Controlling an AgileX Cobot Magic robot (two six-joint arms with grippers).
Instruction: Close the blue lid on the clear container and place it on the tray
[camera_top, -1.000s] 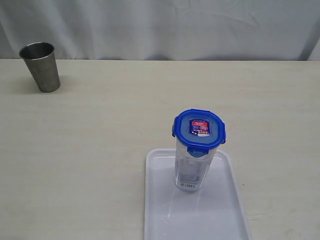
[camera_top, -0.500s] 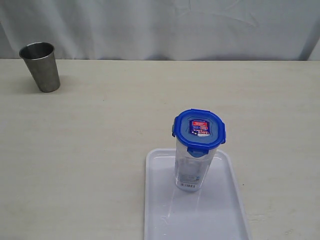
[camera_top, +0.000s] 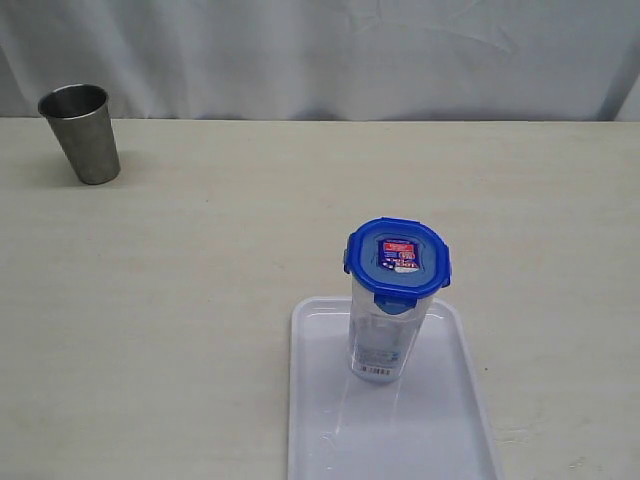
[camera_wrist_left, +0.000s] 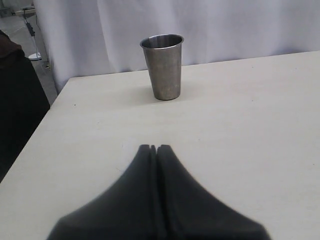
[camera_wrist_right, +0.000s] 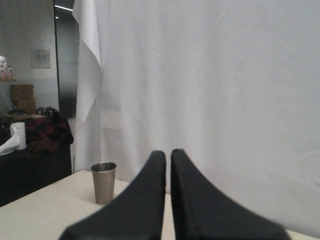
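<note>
The clear container (camera_top: 385, 335) stands upright on the white tray (camera_top: 460, 420), near the tray's far end. The blue lid (camera_top: 398, 262) sits on its rim with the flaps down and the sticker facing up. Neither arm shows in the exterior view. My left gripper (camera_wrist_left: 154, 147) hangs over bare table, shut with nothing between its fingers, facing the steel cup. My right gripper (camera_wrist_right: 168, 152) is raised and points at the white curtain; its fingers stand almost together with only a thin slit between them, and nothing is held.
A grey steel cup (camera_top: 82, 132) stands at the far left of the table, also visible as the cup (camera_wrist_left: 162, 66) in the left wrist view and the cup (camera_wrist_right: 103, 182) in the right wrist view. A white curtain (camera_top: 330, 55) hangs behind the table.
</note>
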